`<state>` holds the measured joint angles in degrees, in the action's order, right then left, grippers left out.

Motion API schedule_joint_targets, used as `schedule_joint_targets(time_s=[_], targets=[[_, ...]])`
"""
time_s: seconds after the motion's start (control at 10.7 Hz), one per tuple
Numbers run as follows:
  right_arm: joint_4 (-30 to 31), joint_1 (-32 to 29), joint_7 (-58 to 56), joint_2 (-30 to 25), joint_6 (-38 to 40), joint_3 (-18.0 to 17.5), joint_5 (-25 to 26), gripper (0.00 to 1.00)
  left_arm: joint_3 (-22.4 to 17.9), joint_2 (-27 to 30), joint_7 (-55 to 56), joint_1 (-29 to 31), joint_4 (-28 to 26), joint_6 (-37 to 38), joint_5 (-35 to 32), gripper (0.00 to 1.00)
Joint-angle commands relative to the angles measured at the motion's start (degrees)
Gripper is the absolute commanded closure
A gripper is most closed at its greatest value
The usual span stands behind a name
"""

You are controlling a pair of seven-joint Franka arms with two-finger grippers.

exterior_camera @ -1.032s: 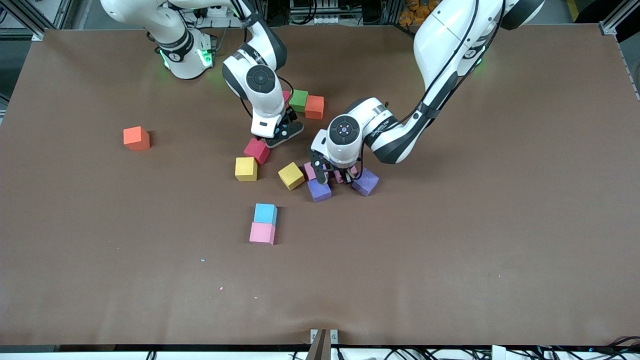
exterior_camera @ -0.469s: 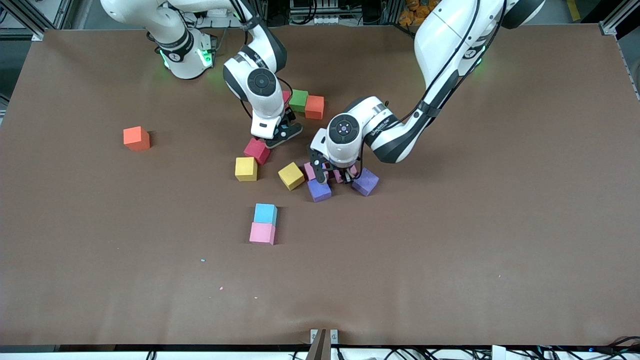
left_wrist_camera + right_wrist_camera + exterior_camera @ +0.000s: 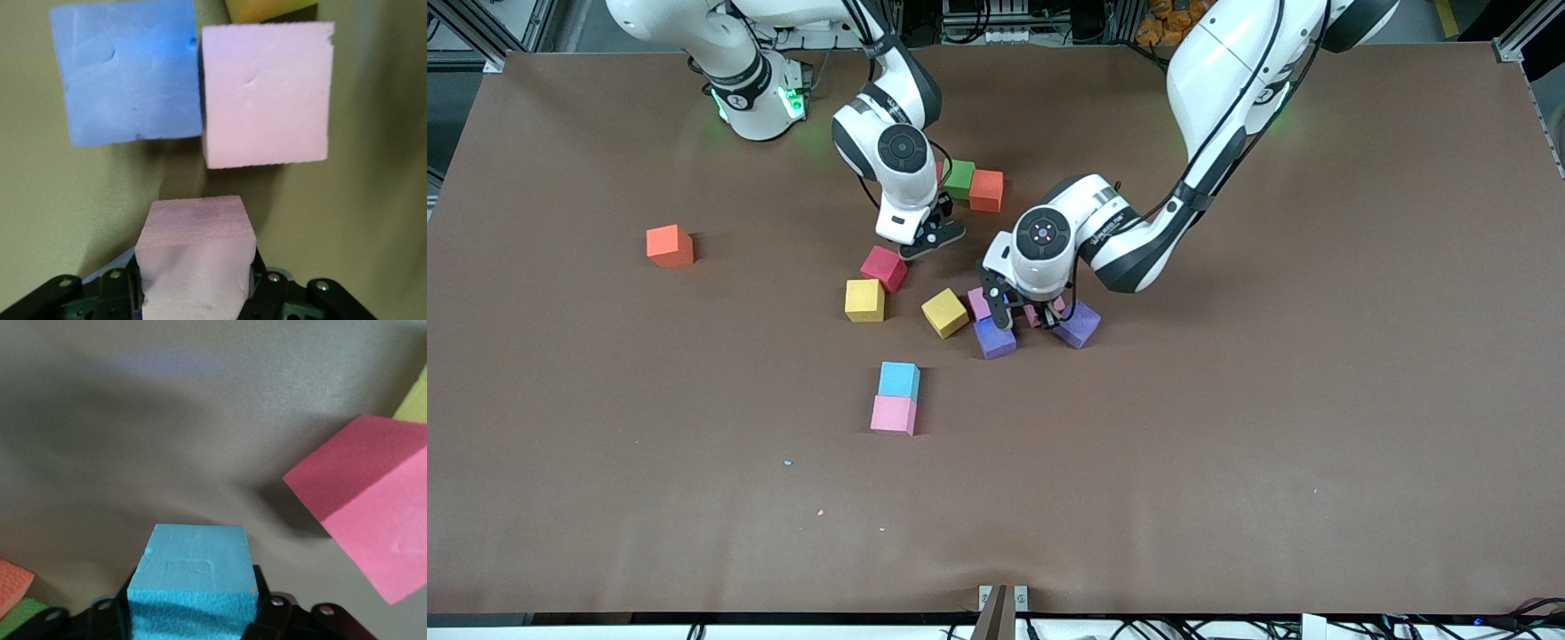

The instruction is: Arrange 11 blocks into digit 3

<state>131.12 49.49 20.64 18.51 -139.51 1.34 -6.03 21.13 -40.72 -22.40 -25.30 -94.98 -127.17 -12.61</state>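
Start at the front block (image 3: 894,414), nearest the camera, and there's its neighbour (image 3: 898,380) touching it on the side away from the camera. Farther from the camera than the front block sits a loose scatter: a corner block (image 3: 864,300), a tilted block (image 3: 884,268) just beside it, a middle block (image 3: 945,312), then a tight cluster (image 3: 994,338) toward the left arm's end. The left gripper (image 3: 1024,313) is over that cluster with a small block (image 3: 197,257) between its fingers. The right gripper (image 3: 925,238) is over the table beside the tilted block, gripping a held block (image 3: 190,580). Farthest from the front block, a touching row of three. A lone block (image 3: 669,245) lies well apart, toward the right arm's end.
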Motion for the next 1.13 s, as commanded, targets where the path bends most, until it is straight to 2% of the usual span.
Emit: schedule_joint_targets(time_s=[0.0, 0.38, 1.03], targets=[[0.1, 0.0, 8.1, -0.6, 0.4, -0.3, -0.9, 1.0, 0.6, 0.3, -1.8, 0.9, 0.2, 0.5, -0.2, 0.92], [0.7, 1.4, 16.6, -2.2, 0.4, -0.3, -5.7, 1.0, 0.5, 0.0, -2.4, 1.3, 0.4, 0.5, -0.2, 0.92], [4.3, 2.9, 17.9, -3.7, -0.4, -0.2, -5.7, 1.0, 0.4, -0.3, -3.7, 1.5, 0.5, 0.5, -0.2, 0.92]])
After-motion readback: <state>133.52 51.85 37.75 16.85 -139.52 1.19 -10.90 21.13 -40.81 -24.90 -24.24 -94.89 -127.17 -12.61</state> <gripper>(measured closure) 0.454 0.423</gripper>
